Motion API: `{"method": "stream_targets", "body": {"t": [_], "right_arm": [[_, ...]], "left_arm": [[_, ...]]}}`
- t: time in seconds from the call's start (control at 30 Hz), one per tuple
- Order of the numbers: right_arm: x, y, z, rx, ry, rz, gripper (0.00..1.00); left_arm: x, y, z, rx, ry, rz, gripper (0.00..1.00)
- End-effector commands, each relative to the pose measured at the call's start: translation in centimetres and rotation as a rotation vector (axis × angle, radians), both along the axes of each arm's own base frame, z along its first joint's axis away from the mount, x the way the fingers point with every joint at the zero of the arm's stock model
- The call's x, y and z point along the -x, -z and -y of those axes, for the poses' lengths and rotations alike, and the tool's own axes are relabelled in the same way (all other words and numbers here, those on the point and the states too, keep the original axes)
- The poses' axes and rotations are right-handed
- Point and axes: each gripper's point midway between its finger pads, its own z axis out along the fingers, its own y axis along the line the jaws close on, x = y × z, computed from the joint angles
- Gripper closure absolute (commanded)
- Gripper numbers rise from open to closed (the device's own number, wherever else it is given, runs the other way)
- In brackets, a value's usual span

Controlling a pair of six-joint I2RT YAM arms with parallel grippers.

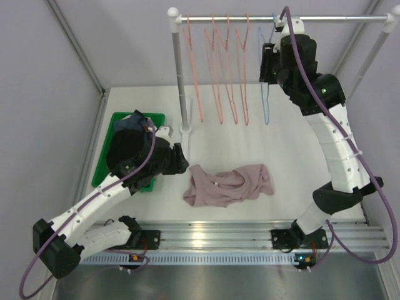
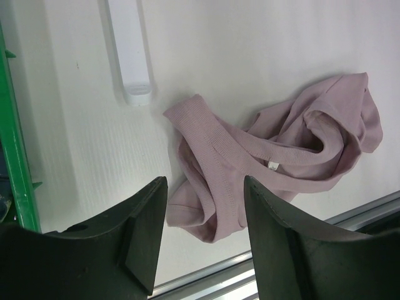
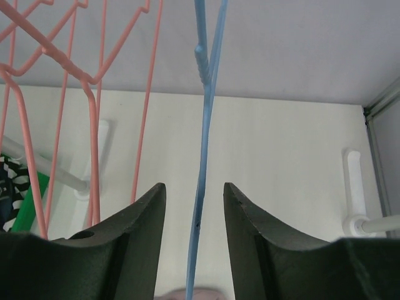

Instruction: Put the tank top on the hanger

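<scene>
The pink-mauve tank top (image 1: 228, 184) lies crumpled on the white table; it also shows in the left wrist view (image 2: 275, 162). My left gripper (image 2: 204, 187) is open above its left end, the fabric showing between the fingers. The left gripper (image 1: 181, 157) sits just left of the top in the top view. The light-blue hanger (image 1: 265, 81) hangs on the rail at the right end of the row. My right gripper (image 3: 195, 190) is open with the blue hanger wire (image 3: 203, 156) between its fingers, not clamped. The right gripper (image 1: 267, 62) is up at the rail.
Several pink wire hangers (image 1: 219, 69) hang on the rail (image 1: 250, 19) left of the blue one, seen too in the right wrist view (image 3: 94, 112). A green bin (image 1: 106, 156) with dark clothes stands at the left. The rack's post (image 1: 180, 75) and foot (image 2: 131, 56) stand near the top.
</scene>
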Motion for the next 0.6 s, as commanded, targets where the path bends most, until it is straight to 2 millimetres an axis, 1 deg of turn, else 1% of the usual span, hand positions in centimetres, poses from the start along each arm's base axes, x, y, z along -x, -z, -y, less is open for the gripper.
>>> {"method": "stream_targets", "body": {"t": [0.0,0.3,0.4,0.57], "right_arm": [[-0.5,-0.5,1.0,0.032,0.033,0.023,0.58],[-2.2,1.9,0.7,0.069,0.042,-0.023,0.62],[-2.4,2.2,0.6,0.07,0.038,-0.028,0.63],[-2.7,2.8,0.6,0.076,0.042,-0.041,0.68]], "left_arm": [[-0.4,-1.4,0.3,0.017,0.015,0.032,0.43],[-0.2,-1.3,0.0,0.016,0.006,0.035,0.43],[-0.1,-1.0,0.1,0.019,0.009,0.029,0.43],[-0.2,-0.8,0.2,0.018,0.01,0.027,0.43]]}}
